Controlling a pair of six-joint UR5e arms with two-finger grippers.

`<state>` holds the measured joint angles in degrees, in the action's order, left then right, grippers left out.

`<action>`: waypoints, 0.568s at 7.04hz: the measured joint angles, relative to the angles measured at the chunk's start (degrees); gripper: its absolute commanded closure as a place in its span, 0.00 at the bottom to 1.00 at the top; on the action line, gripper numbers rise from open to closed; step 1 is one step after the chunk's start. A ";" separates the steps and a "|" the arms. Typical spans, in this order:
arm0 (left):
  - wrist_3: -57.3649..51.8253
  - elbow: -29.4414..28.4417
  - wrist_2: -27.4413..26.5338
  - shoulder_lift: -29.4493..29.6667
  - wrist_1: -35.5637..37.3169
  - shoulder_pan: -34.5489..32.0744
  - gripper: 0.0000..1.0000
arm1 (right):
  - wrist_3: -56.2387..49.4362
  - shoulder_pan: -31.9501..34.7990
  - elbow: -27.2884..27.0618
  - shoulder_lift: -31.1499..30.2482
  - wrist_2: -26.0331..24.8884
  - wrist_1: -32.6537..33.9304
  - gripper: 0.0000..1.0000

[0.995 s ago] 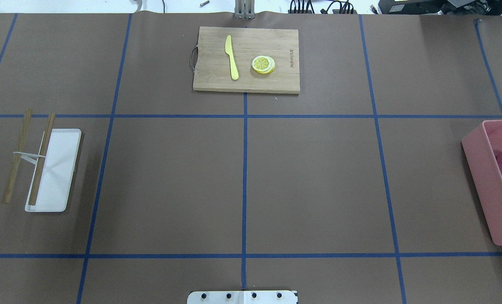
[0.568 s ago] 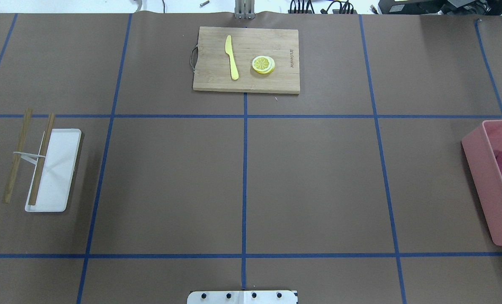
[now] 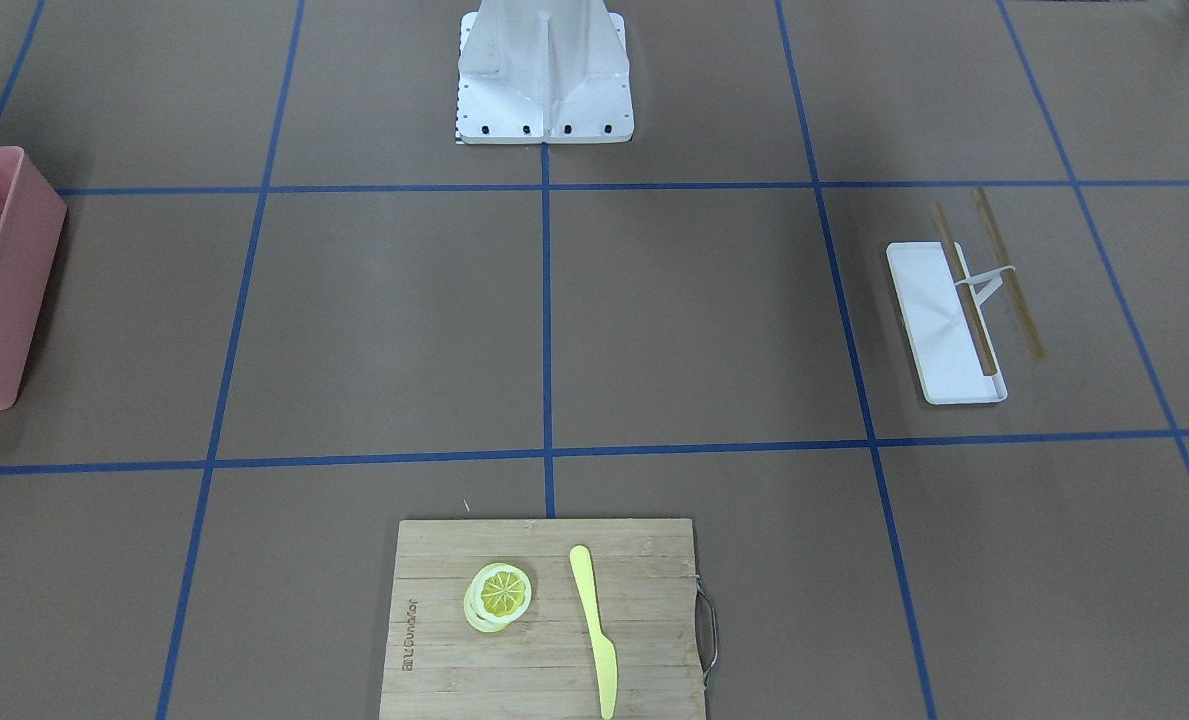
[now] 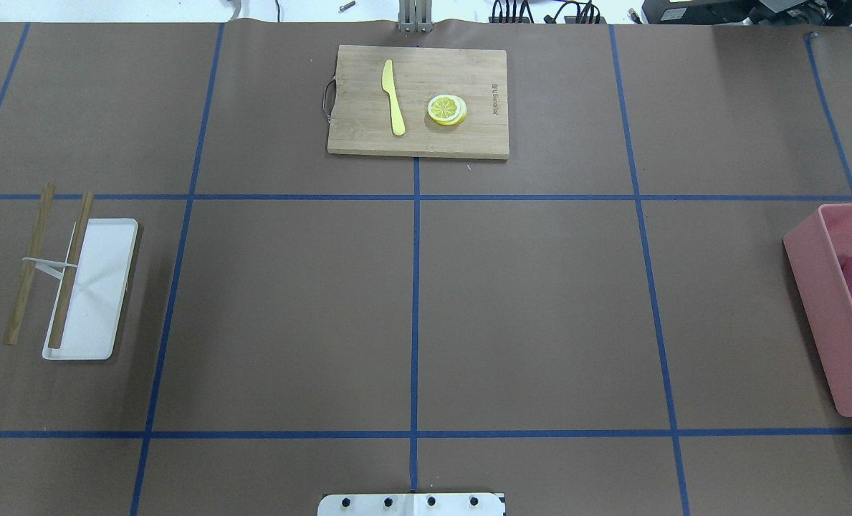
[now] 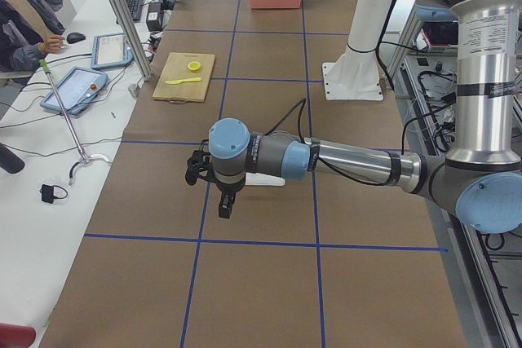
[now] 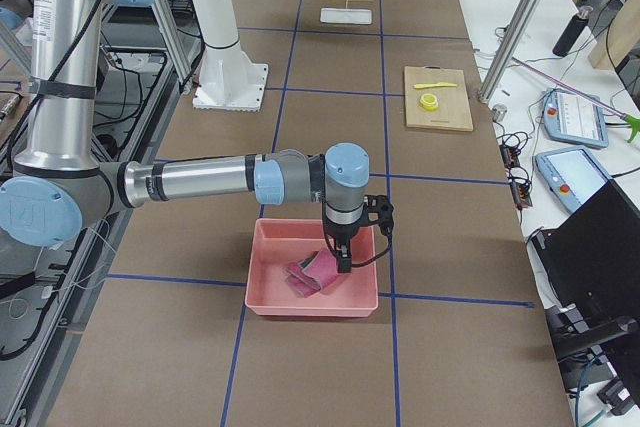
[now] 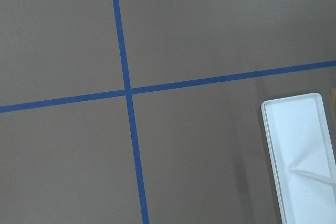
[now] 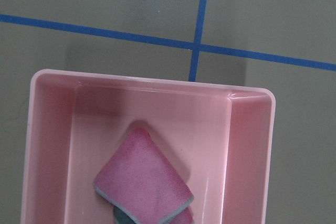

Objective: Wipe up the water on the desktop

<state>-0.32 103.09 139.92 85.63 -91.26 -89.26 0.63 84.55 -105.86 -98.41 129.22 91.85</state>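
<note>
the left arm [image 5: 351, 160] stretches across the brown worktop [image 4: 540, 308]. its jaws point down well above the surface, near a crossing of blue tape lines [image 7: 128, 92]. only a side view shows these left jaws, so i cannot tell whether they are released or clenched. a white tray [image 7: 299, 150] lies near them. with it are 2 wooden sticks [image 4: 71, 272] joined by a white band, 1 along the tray's edge and 1 on the worktop beside it.

the right arm [image 6: 200, 179] reaches over the other end of the worktop. the right jaws hang over a pink bin [image 8: 152, 80], right above a pink pad [image 8: 144, 179] with a grey edge. they are well clear of the pad, and i cannot tell if they are released or clenched.

well apart from both jaws, about midway between them at the worktop's far edge, sits a bamboo board [image 4: 418, 100]. it bears a yellow knife [image 4: 394, 97] and lemon slices [image 4: 447, 110].
</note>
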 measured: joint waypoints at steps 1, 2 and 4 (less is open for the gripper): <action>0.00 -0.69 -0.08 0.24 -0.61 0.00 0.02 | 0.07 0.00 -0.09 0.04 -0.01 0.00 0.00; 0.01 -1.98 -0.18 0.67 -1.25 0.05 0.02 | 0.13 0.00 -0.08 0.30 -0.02 -0.01 0.00; -0.01 -3.39 -0.08 1.56 -2.08 0.12 0.02 | 0.12 0.00 0.62 1.03 -0.02 -0.01 0.00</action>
<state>-0.33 99.70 139.84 87.19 -93.34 -89.14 0.75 84.55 -105.24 -97.38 129.20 91.85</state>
